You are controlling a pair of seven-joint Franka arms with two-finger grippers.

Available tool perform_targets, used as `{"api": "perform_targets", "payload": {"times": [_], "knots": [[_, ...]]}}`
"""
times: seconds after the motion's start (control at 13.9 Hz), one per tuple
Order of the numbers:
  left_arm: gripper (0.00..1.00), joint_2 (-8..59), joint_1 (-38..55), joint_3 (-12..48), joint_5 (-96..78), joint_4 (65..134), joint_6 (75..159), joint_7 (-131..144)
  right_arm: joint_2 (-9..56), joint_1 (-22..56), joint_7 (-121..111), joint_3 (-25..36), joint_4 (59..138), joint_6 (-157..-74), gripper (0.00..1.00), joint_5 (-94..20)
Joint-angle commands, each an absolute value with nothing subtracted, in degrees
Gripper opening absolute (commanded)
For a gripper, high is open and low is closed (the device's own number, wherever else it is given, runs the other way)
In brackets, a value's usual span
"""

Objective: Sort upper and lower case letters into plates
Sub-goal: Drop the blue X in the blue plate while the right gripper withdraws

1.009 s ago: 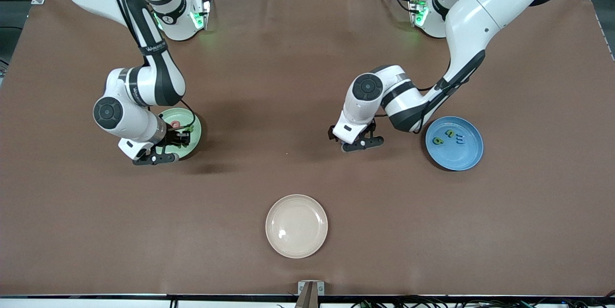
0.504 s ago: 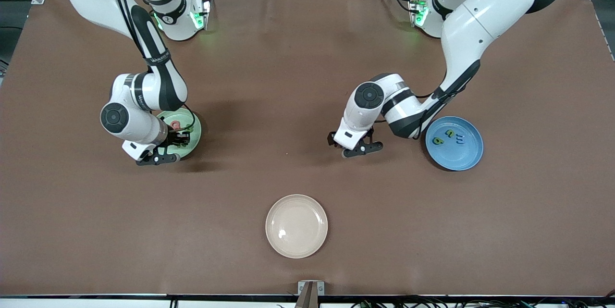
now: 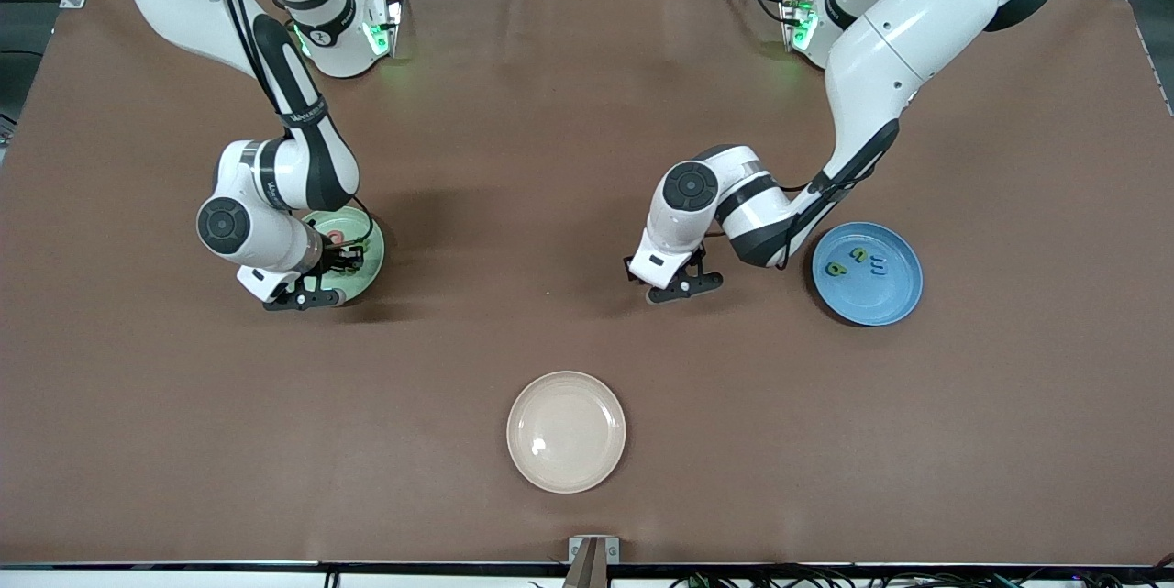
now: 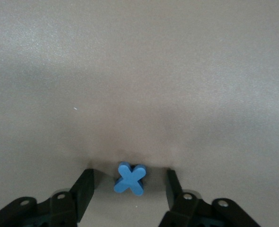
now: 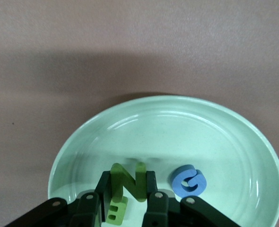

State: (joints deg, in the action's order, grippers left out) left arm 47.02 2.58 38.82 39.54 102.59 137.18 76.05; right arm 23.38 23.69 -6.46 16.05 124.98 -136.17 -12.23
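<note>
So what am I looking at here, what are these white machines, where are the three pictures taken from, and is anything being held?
They are two robot arms, each ending in a two-finger gripper. The wide picture looks down from across the table; the other two come from cameras on the arms' wrists. The right gripper is shut on a green N over the light green plate, where a blue G and a green B lie. The left gripper sits low on the brown table, fingers either side of a blue x without gripping it yet. A blue plate holds three small letters; a cream plate sits nearest the front camera.
</note>
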Motion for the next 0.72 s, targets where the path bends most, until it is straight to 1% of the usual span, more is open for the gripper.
{"api": "perform_targets", "payload": {"times": [0.0, 0.14, 0.29, 0.43, 0.65], "knots": [[0.44, 47.9, 3.3, 38.4, 38.8, 101.5, 137.3, 76.4, 22.6, 22.4, -7.1, 15.3, 126.1, -136.5, 1.00, -12.6], [0.33, 47.9, 3.3, 38.4, 38.8, 101.6, 137.3, 76.4, 21.9, 21.7, -7.1, 15.3, 125.5, -134.2, 1.00, -12.6], [0.22, 47.8, 3.3, 38.4, 38.8, 101.7, 137.3, 76.5, 20.1, 21.6, -7.0, 15.4, 124.0, -130.1, 1.00, -12.5], [0.16, 47.8, 3.4, 38.4, 38.8, 101.7, 137.2, 78.7, 18.1, 21.4, -7.2, 16.5, 120.3, -123.3, 1.00, -11.8], [0.15, 46.3, 3.0, 38.5, 39.0, 102.0, 135.6, 79.1, 18.0, 21.4, -7.2, 19.5, 109.9, -109.8, 1.00, -7.7]]}}
